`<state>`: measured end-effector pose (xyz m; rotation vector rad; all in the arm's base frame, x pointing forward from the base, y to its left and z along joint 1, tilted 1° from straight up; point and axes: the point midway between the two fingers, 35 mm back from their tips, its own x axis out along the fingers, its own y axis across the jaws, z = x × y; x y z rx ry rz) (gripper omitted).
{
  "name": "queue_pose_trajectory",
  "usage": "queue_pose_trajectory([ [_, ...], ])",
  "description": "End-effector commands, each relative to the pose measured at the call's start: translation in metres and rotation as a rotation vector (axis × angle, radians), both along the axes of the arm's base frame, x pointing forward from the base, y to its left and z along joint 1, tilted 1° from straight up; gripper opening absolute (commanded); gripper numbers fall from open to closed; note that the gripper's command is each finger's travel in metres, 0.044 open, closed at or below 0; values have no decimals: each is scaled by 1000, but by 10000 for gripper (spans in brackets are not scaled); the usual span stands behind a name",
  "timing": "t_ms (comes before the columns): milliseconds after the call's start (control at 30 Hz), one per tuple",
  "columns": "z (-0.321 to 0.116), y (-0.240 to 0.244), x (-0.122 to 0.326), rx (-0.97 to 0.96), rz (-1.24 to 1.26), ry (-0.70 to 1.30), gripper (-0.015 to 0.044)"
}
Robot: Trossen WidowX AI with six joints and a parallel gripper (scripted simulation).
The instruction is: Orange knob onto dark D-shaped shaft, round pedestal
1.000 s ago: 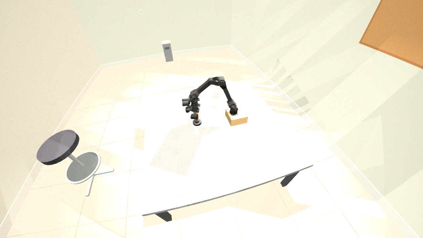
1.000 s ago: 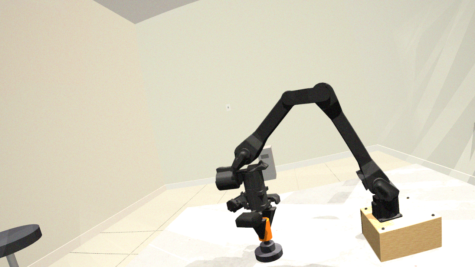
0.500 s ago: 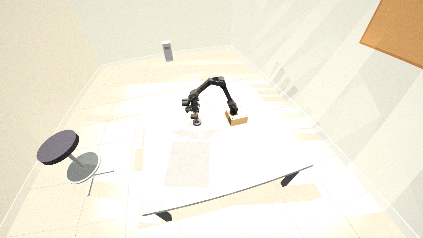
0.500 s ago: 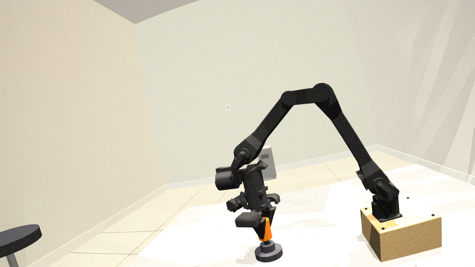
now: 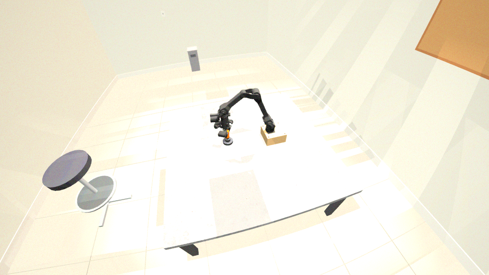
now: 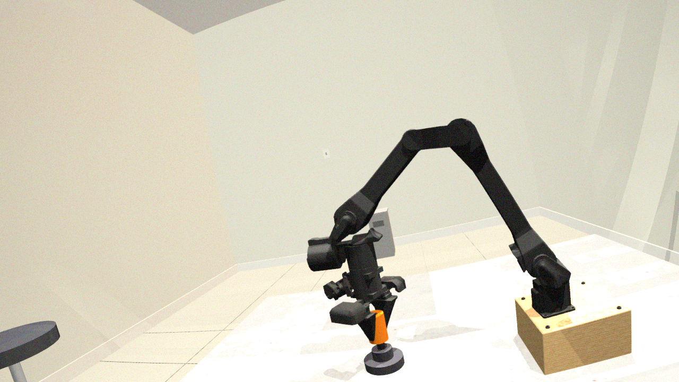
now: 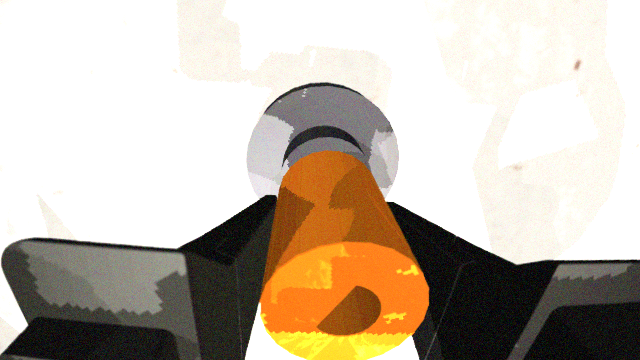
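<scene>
The orange tapered knob [image 5: 228, 133] [image 6: 380, 327] [image 7: 325, 175] stands about upright between the fingers of my gripper [image 5: 227, 135] [image 6: 377, 332] [image 7: 329, 209], which is shut on it. In the wrist view the D-shaped hole shows in its top, flat side toward the upper left. The round dark pedestal [image 5: 228, 142] [image 6: 384, 363] [image 7: 325, 107] is under the knob. A short stretch of dark shaft [image 6: 381, 345] shows between the knob's lower end and the pedestal's raised collar, so the knob is above the pedestal. Its flat side and the shaft's tip are hidden.
The arm's wooden base block [image 5: 276, 138] [image 6: 588, 338] stands to the right of the pedestal on the white table [image 5: 290, 170]. A dark round stool [image 5: 68, 169] [image 6: 28, 338] is on the floor at the left. A grey cabinet [image 5: 194, 61] [image 6: 386, 242] stands far behind.
</scene>
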<state>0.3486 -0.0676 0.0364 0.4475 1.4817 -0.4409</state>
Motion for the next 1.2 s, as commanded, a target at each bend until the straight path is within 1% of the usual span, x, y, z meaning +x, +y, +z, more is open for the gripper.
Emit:
queue_pose_trajectory([
  [0,-2,0,-1,1,-12,-1,0],
  [933,2,0,2,1,-12,-2,0],
  [1033,2,0,2,3,-66,-2,0],
  [1167,2,0,1,9,-211,-3,0],
])
